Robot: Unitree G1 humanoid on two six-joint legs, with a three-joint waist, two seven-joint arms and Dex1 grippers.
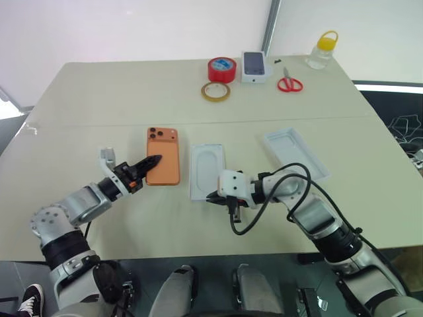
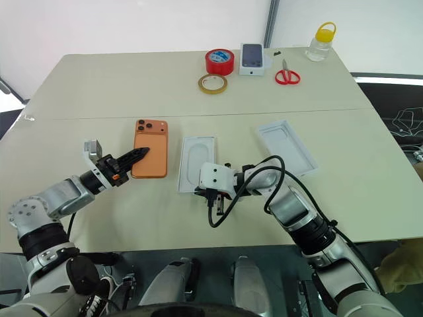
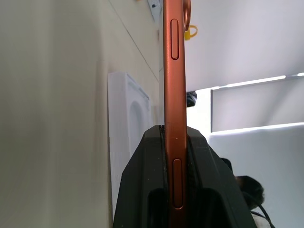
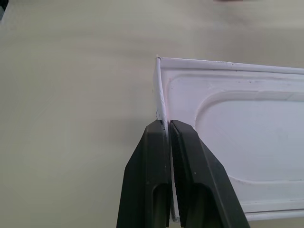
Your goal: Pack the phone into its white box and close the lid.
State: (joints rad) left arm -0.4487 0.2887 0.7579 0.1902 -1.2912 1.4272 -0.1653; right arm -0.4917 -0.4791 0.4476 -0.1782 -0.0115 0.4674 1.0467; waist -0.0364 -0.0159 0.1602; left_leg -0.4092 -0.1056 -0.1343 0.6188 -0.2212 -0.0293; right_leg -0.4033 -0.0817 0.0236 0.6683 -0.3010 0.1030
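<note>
Found the phone (image 1: 163,156) roughly level just over the matte beige table (image 1: 99,99), back upward: a flat orange slab with rounded corners and a raised square cluster of dark lenses at the far end. Noted the left gripper (image 1: 155,160) clamped narrow on the near part of its long edge; in the left wrist view, saw the satin orange side rail with two slim buttons running edge-on between the black fingers (image 3: 142,190). Just to the right, logged the white box (image 1: 207,170), a shallow rectangle with thin card walls, holding a white moulded insert (image 4: 256,142) with an oval recess (smooth, slightly glossy). Recorded the right gripper (image 1: 211,197) closed on the near wall of that box by a corner, finger pads pressed on either side of the thin wall. Farther right and apart, placed the lid (image 1: 295,153), a shallow all-white shell lying open side up, askew to the box. Along the far edge, listed a red tape roll (image 1: 221,69), a tan tape ring (image 1: 215,91), a small white carton (image 1: 255,66), red-handled scissors (image 1: 289,82) and a clear yellow-capped bottle (image 1: 322,51).
</note>
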